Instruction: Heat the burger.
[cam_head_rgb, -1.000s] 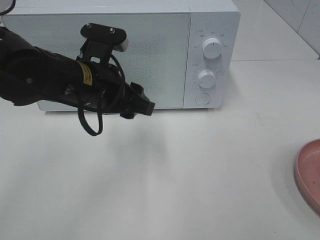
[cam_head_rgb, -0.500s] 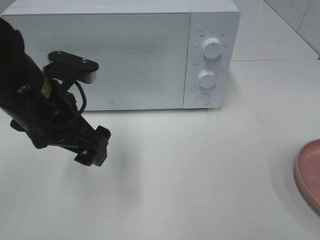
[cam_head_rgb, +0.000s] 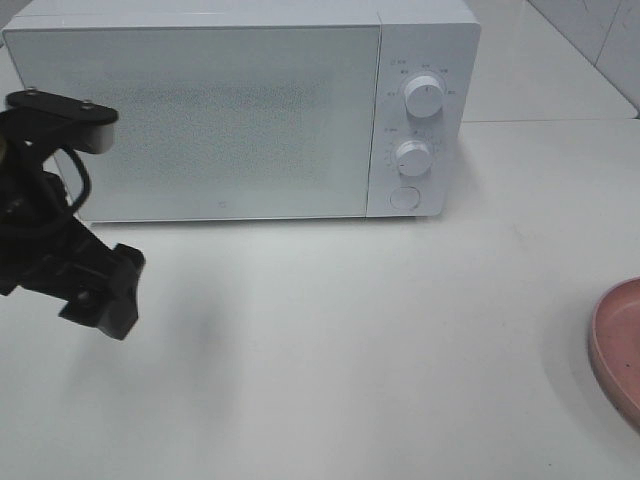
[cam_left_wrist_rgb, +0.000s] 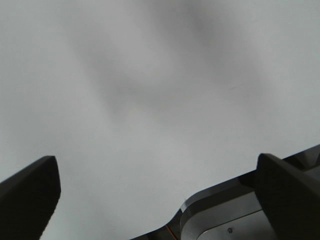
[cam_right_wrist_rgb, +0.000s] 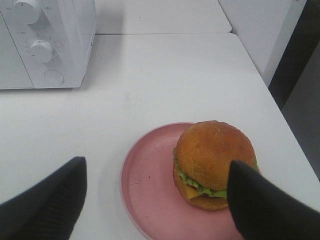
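Note:
The burger (cam_right_wrist_rgb: 214, 159), with a glossy brown bun and a green lettuce frill, sits on a pink plate (cam_right_wrist_rgb: 150, 185) in the right wrist view. It is out of the exterior view, where only the plate's edge (cam_head_rgb: 618, 350) shows at the far right. My right gripper (cam_right_wrist_rgb: 157, 165) hovers open just short of the burger and touches nothing. The white microwave (cam_head_rgb: 240, 110) stands at the back with its door shut. Over bare table at the left, my left gripper (cam_head_rgb: 105, 295) is low and open, its fingers (cam_left_wrist_rgb: 31, 192) wide apart and empty.
The microwave's two knobs (cam_head_rgb: 424, 97) and a round button (cam_head_rgb: 404, 197) are on its right panel. The table's right edge (cam_right_wrist_rgb: 272, 100) runs close to the right of the plate. White tabletop stretches between the microwave and the plate.
My left arm has swung away from the microwave door, down and to the left, toward the table's left side. The door stays shut and the plate has not moved.

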